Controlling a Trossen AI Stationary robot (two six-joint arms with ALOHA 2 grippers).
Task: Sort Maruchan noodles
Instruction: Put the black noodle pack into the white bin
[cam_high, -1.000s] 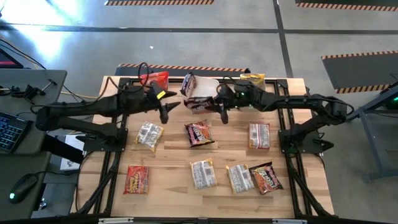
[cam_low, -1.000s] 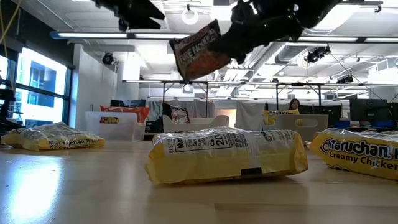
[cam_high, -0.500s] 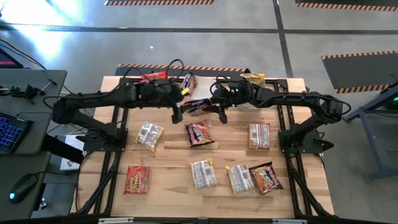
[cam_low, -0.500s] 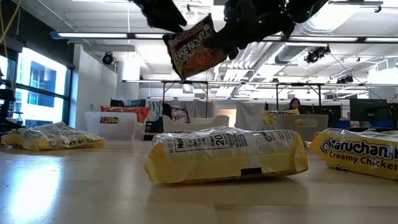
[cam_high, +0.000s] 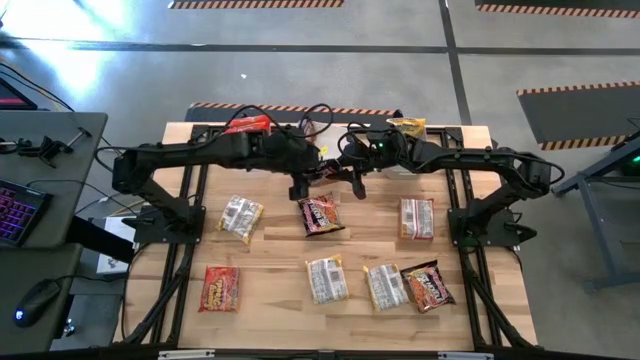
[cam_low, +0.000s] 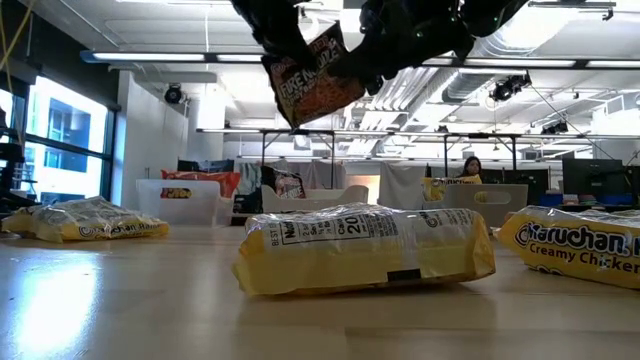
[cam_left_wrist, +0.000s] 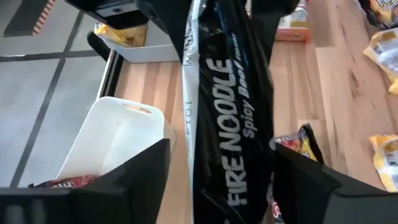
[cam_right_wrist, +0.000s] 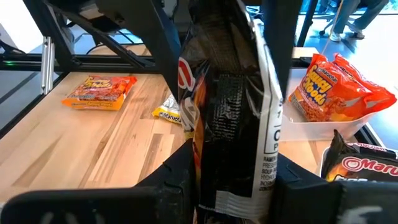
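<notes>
A dark Maruchan noodles packet printed "Fire Noodle" (cam_low: 312, 80) hangs in the air over the far middle of the table (cam_high: 270, 250). My right gripper (cam_high: 350, 176) is shut on it. My left gripper (cam_left_wrist: 217, 186) is open, with one finger on each side of the same packet (cam_left_wrist: 230, 124). Several more packets lie flat on the table: yellow (cam_high: 241, 217), dark (cam_high: 320, 213) and red (cam_high: 219, 288). My right gripper pinches one end of the dark packet (cam_right_wrist: 236, 186) between its two fingers, coming from the table's right and slanting a little down. The packet is lifted clear of the table and hangs tilted (cam_low: 300, 100). My left gripper's fingers (cam_left_wrist: 146, 180) flank the packet; I cannot tell whether they touch it.
Clear tubs stand along the far edge: one holds a red packet (cam_high: 248, 125), one a yellow packet (cam_high: 405, 127). A white-looking tub (cam_left_wrist: 118, 143) with a dark packet in it lies below the grippers. A yellow packet (cam_low: 365, 245) lies near the table's front.
My left gripper has swung toward the table's right and turned, coming up to the dark packet so that its fingers now stand on both sides of it. My right gripper has kept the packet aloft in nearly the same place.
</notes>
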